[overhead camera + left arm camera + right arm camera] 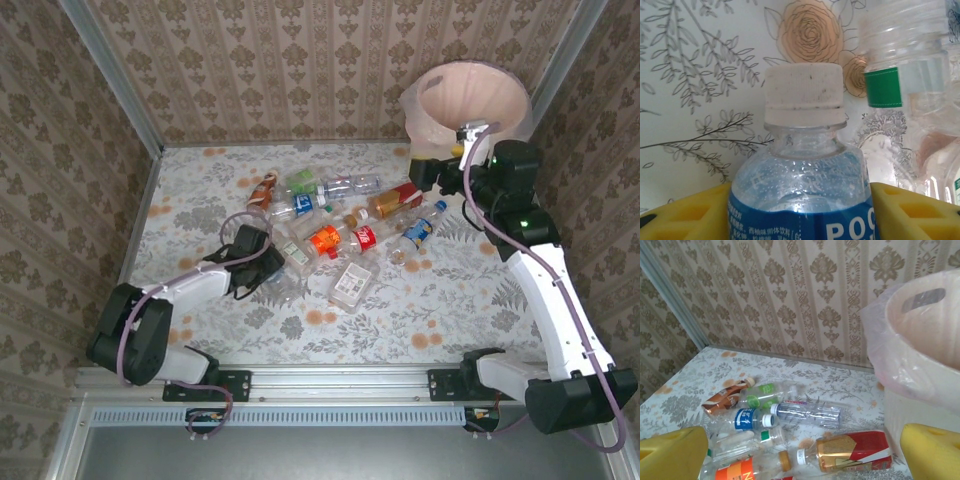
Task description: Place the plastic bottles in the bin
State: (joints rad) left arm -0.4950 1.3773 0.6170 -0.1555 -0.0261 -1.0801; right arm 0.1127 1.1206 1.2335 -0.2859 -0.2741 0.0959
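Plastic bottles (325,240) litter our desk (450,310), little done; left pincer (800,210) clamps a blue-labelled one (800,170), right pincer (800,455) gapes empty beside the bin (475,90).

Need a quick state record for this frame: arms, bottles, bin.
left gripper: shut on blue-label bottle with a white cap, at the left side of the bottles
right gripper: open, nothing between its fingers, next to the bin
bottles: loose cluster lying mid-table
bin: upright at the far right corner, lined with a pinkish bag
table: floral cover
status: bottles not yet binned
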